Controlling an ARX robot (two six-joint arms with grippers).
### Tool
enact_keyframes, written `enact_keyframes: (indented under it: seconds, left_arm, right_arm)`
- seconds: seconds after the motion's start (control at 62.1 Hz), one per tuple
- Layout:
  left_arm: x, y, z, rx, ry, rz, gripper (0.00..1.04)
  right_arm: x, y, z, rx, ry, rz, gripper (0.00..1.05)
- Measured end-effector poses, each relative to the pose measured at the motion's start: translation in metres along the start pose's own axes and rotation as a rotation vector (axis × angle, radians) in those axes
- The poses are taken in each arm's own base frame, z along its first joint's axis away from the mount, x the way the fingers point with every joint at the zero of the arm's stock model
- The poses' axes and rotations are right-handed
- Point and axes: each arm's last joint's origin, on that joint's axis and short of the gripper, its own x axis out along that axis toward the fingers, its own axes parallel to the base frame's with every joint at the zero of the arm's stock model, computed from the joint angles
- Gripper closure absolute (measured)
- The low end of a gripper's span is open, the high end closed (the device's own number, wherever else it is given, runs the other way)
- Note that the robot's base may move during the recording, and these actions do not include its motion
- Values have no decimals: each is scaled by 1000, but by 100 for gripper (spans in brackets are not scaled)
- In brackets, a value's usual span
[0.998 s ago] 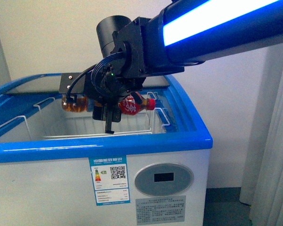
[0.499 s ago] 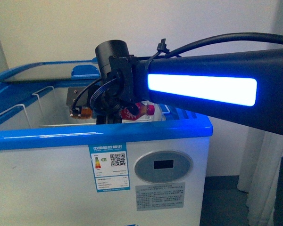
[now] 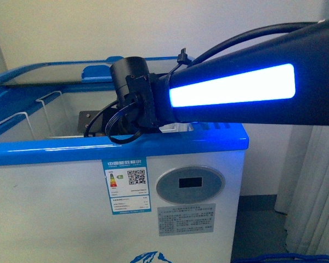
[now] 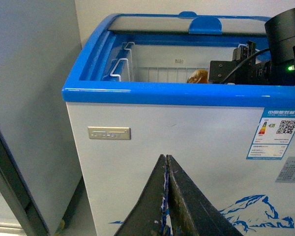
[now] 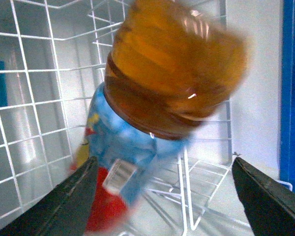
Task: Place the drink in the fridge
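The drink [image 5: 172, 83], an amber bottle whose label shows blue and red, is blurred and tilted inside the fridge's white wire basket [image 5: 29, 98]. My right gripper [image 5: 162, 162] is open, its fingers [image 5: 73, 196] wide on either side of the bottle's label end. In the front view my right arm [image 3: 230, 93] reaches over the blue rim [image 3: 98, 147] of the white fridge [image 3: 44, 186], and its jaws and the drink are hidden below the rim. The drink's amber end [image 4: 197, 75] peeks above the rim in the left wrist view. My left gripper [image 4: 166, 160] is shut and empty before the fridge's front.
A sliding glass lid with a blue handle [image 3: 96, 71] covers the fridge's far half. A grey panel [image 4: 29, 98] stands close beside the fridge. A white curtain [image 3: 312, 192] hangs to the right, with a blue object's edge [image 3: 285, 257] on the floor below.
My right arm has gone down into the fridge. The drink, held above the rim a second ago, has dropped below it in the front view.
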Motion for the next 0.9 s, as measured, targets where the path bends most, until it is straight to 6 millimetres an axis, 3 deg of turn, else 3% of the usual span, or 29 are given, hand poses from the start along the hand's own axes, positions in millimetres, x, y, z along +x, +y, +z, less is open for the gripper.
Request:
enact_keyframes:
  seconds: [0.097, 0.354, 0.58, 0.789, 0.902]
  left_arm:
    - [0, 0, 0, 0, 0, 0, 102]
    - [0, 0, 0, 0, 0, 0, 102]
    - [0, 0, 0, 0, 0, 0, 102]
    - [0, 0, 0, 0, 0, 0, 102]
    - [0, 0, 0, 0, 0, 0, 102]
  right_arm:
    - [-4, -2, 2, 7, -9, 2, 6]
    - [-16, -7, 14, 12, -68, -8, 7]
    - [-52, -45, 17, 122, -126, -55, 7]
    - [-133, -88, 29, 404, -312, 37, 7]
    - [-179, -110, 16, 584, -365, -10, 7]
